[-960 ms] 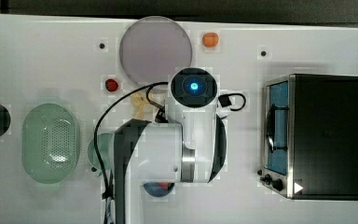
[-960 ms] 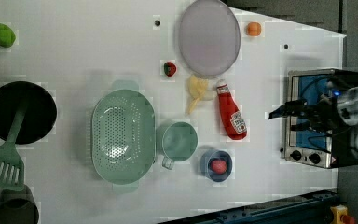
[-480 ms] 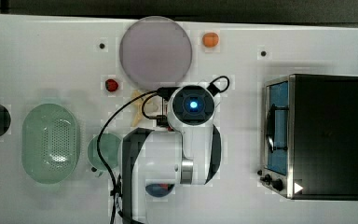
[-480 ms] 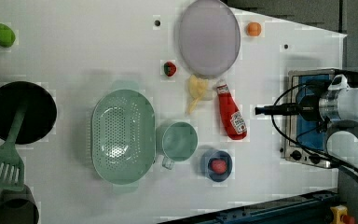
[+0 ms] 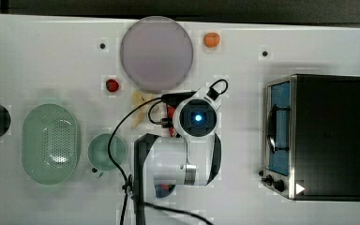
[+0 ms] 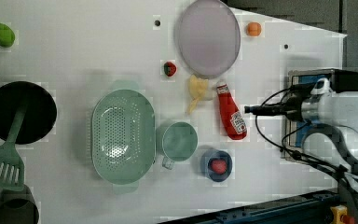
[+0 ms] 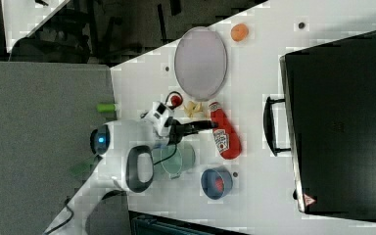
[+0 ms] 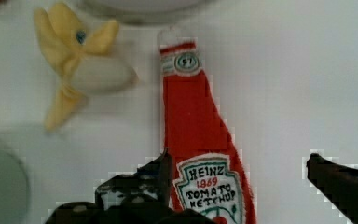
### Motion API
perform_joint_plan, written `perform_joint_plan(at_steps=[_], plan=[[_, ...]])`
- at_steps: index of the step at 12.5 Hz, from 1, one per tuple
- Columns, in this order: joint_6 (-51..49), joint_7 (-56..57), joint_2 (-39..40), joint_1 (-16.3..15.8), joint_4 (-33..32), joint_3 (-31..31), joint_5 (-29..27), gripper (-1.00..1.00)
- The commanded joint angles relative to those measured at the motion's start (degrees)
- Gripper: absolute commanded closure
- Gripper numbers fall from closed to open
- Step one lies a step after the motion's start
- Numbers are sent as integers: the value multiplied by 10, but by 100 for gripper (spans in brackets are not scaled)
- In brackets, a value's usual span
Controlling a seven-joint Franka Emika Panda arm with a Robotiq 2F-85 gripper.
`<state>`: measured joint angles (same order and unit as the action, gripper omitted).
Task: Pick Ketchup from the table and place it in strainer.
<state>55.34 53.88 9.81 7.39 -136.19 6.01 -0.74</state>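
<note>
A white bench (image 6: 74, 46) holds all the things. The Ketchup (image 6: 230, 112) lies flat on it, with its white cap end close to the big round grey plate (image 6: 208, 37). A peeled yellow banana (image 6: 196, 92) lies just beside the bottle, on the left view's left. The end effector (image 8: 237, 175) hangs over the label end of the bottle with its two fingers wide open and nothing held (one dark finger (image 8: 142, 179) is on each side of the red body in the wrist view). A teal cup (image 6: 179, 141) with a handle stands near the bottle's bottom end, and a small blue bowl (image 6: 217, 164) with a red piece in it sits close by. The strainer (image 6: 122, 135) is just past the cup, touching it or nearly so, and it has nothing in it. A small red fruit (image 6: 169, 68) sits near the plate. On the top view's right stands a dark toaster oven (image 5: 318, 136), well apart from the bottle
</note>
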Motion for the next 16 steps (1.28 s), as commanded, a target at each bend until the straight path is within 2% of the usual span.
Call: perform_joint_plan(at_steps=[1,5,6,8,9,13,16], plan=[[39,30,43,0,-24,4,2,-100],[102,30,97,0,-32,2,2,-100],[109,30,106,0,-33,1,2,-92],[115,30,114,0,-32,1,2,-43],[117,30,108,0,-28,2,2,-26],[93,28,51,0,-30,0,2,-26],[12,25,-30,0,-29,-2,1,-26]])
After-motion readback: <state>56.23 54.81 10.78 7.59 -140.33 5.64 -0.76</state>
